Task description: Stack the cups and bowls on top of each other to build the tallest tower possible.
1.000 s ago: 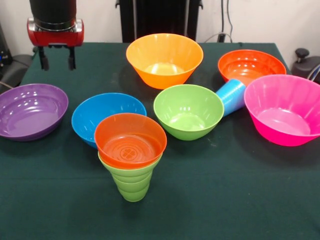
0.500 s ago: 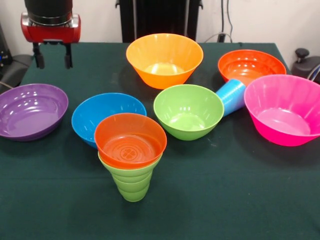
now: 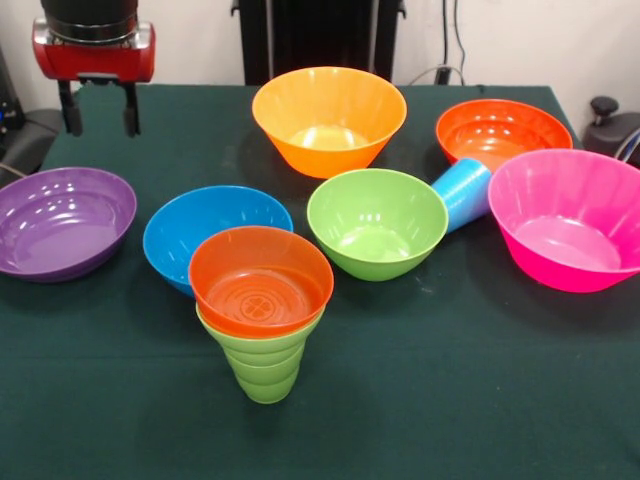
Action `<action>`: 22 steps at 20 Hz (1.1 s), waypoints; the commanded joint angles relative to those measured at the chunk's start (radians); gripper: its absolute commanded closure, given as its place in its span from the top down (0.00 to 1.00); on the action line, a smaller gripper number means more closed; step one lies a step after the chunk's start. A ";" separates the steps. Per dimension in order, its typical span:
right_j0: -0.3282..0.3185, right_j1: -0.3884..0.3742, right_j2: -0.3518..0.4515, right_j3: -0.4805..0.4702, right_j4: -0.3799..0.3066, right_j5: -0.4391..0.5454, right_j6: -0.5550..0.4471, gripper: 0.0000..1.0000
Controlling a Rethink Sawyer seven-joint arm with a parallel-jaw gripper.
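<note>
Front view: the jaws (image 3: 100,122) stand apart and empty above the table (image 3: 450,400), beyond the purple bowl (image 3: 60,222).

The table (image 3: 450,400) wore a dark green cloth. A green bowl (image 3: 377,222) sat on it mid-table. Behind that stood a yellow-orange bowl (image 3: 329,119); left of it, a blue bowl (image 3: 200,228) and a purple bowl (image 3: 62,221); right, a tipped blue cup (image 3: 463,192), a pink bowl (image 3: 568,218) and an orange bowl (image 3: 502,130). In front and leftward stood a lime green cup (image 3: 264,366).
</note>
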 commanded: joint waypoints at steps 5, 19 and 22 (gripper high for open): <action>-0.072 0.125 0.005 -0.063 0.051 -0.116 0.207 1.00; -0.207 0.220 -0.033 -0.194 0.124 -0.096 0.212 1.00; -0.195 0.253 -0.051 -0.258 0.143 -0.065 0.239 1.00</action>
